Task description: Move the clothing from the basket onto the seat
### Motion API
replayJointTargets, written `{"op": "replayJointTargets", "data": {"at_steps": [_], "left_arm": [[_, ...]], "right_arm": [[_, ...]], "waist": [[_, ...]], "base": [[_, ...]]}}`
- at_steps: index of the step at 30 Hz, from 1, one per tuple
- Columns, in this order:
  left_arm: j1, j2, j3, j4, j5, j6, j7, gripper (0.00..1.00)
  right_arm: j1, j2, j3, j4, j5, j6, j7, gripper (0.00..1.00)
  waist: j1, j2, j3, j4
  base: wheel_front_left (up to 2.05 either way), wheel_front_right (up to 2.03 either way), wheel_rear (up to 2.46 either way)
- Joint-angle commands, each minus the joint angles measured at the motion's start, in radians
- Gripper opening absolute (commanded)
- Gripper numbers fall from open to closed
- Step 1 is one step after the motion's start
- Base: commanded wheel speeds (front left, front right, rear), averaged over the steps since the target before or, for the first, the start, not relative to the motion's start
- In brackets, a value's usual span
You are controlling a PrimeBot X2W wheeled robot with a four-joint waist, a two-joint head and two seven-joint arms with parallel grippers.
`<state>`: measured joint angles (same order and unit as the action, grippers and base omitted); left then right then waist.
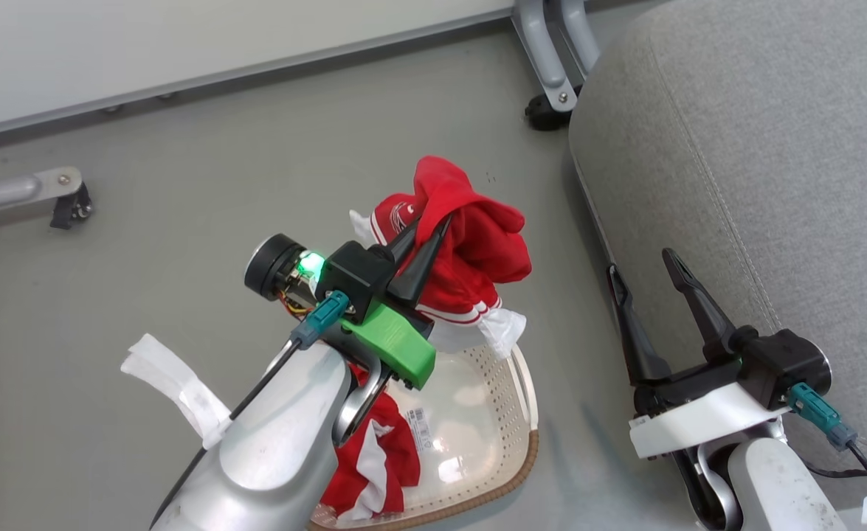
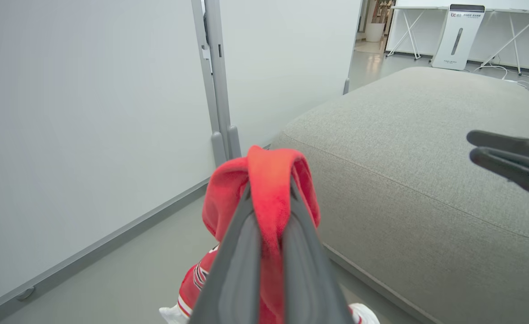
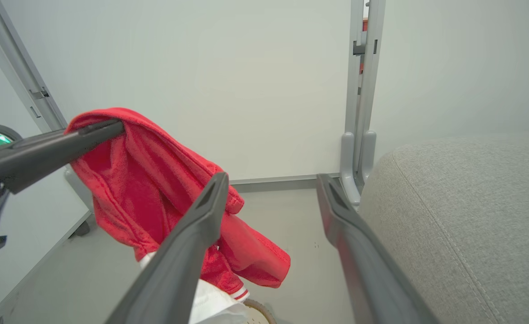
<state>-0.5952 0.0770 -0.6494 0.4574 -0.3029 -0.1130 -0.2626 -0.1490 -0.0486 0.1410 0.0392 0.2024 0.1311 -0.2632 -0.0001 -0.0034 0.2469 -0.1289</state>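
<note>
Above the basket [image 1: 530,441], the left hand [image 1: 430,226] clamps a fold of clothing [image 1: 488,243], seemingly soft and light; the right hand [image 1: 640,264] gapes empty.

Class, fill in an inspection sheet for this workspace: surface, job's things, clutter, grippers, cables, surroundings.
Surface: smooth grey floor.
Job's things: one red garment hangs lifted over the far rim of the basket; second garment lies inside the basket; grey seat at the right.
Clutter: white strip beside the left forearm.
Grippers: left gripper shut on the red garment; right gripper open, holding nothing, at the seat's edge.
Cables: teal-plugged cable at the left wrist and at the right.
Surroundings: white partition panels on castored feet.
</note>
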Motion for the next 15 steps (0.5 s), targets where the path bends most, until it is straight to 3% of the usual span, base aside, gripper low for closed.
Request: {"op": "replayJointTargets", "data": {"at_steps": [1, 15], "left_arm": [[-0.001, -0.003, 0.011, -0.023, 0.009, 0.004, -0.003, 0.00], [-0.101, -0.019, 0.050, -0.197, 0.025, 0.006, -0.002, 0.00]], "right_arm": [[0.018, -0.003, -0.001, 0.000, -0.004, -0.001, -0.002, 1.00], [0.064, -0.003, -0.001, -0.004, 0.000, -0.001, -0.002, 1.00]], "waist": [[0.0001, 0.0034, -0.034, 0.025], [0.0001, 0.0034, -0.097, 0.051]], "base": [[0.00, 0.00, 0.00], [0.00, 0.00, 0.00]]}}
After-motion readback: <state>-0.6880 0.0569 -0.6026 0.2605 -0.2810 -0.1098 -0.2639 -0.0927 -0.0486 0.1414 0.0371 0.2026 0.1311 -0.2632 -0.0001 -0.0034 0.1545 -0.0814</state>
